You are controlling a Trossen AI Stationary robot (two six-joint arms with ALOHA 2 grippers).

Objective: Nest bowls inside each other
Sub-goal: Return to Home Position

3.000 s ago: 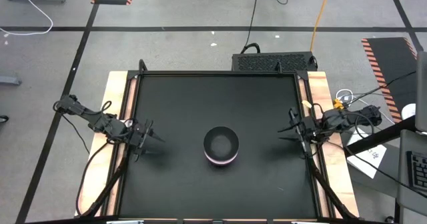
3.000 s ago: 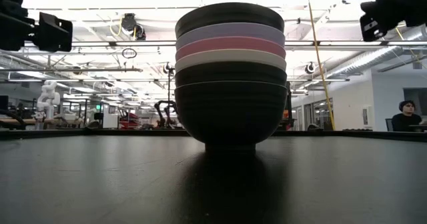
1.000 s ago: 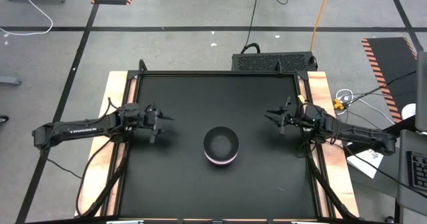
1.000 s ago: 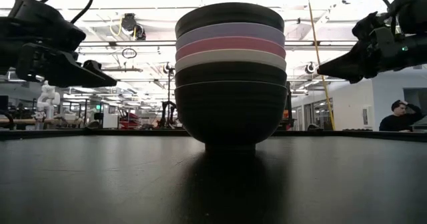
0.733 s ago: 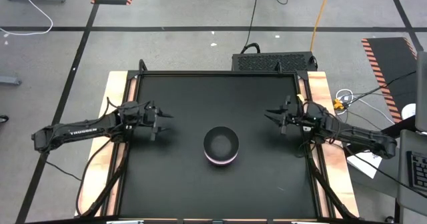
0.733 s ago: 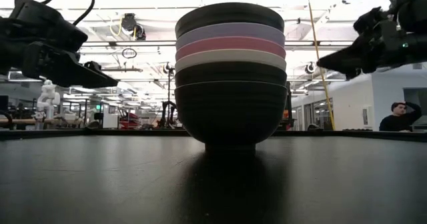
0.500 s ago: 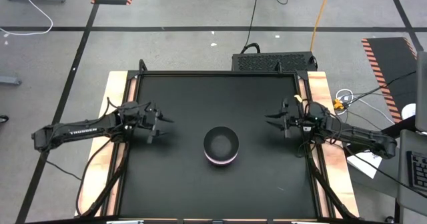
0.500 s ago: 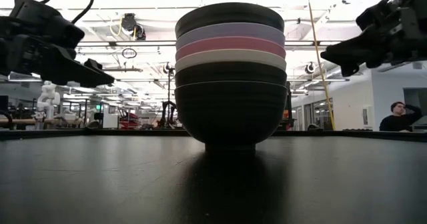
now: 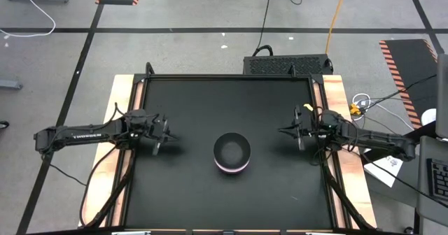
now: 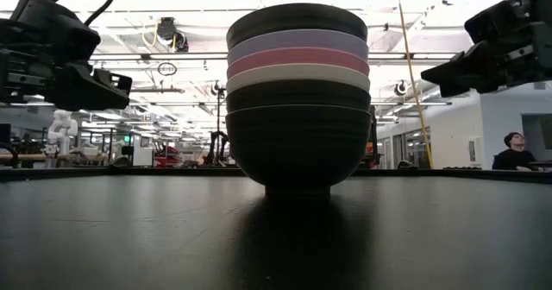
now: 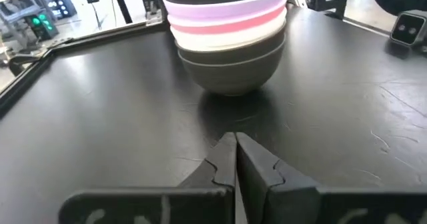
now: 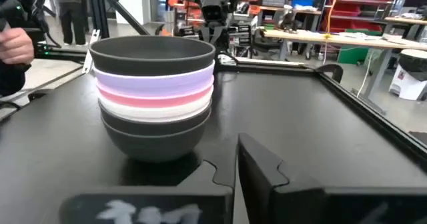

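**A:** What is hard to make out here?

**B:** From above, the stack of bowls (image 9: 232, 153) shows only the dark inside of the top black bowl (image 10: 296, 18) and a pinkish sliver of rim along one side. Everything below is hidden. The left wrist view cuts off the top of the stack.

**A:** And level with the table?

**B:** The bands read downward: black, lavender bowl (image 10: 297, 41), pink bowl (image 10: 297, 60), white bowl (image 10: 297, 76). Then come the two lower black bowls (image 10: 297, 126), with only a faint seam between them. The stack stands upright near the middle of the black table (image 9: 189, 193) and blocks the room straight behind it.

**A:** The grippers?

**B:** The left gripper (image 9: 165, 133) hangs over the table's left part and the right gripper (image 9: 285, 131) over its right. Both are well apart from the stack and point toward it. Each wrist view shows its fingers pressed together on nothing.

**A:** Anything around?

**B:** A black box (image 9: 287, 65) sits just past the far edge. A person (image 10: 515, 150) is far back in the room, showing only head and shoulders. A hand (image 12: 13, 47) is at the edge of the right wrist view, its owner cut off
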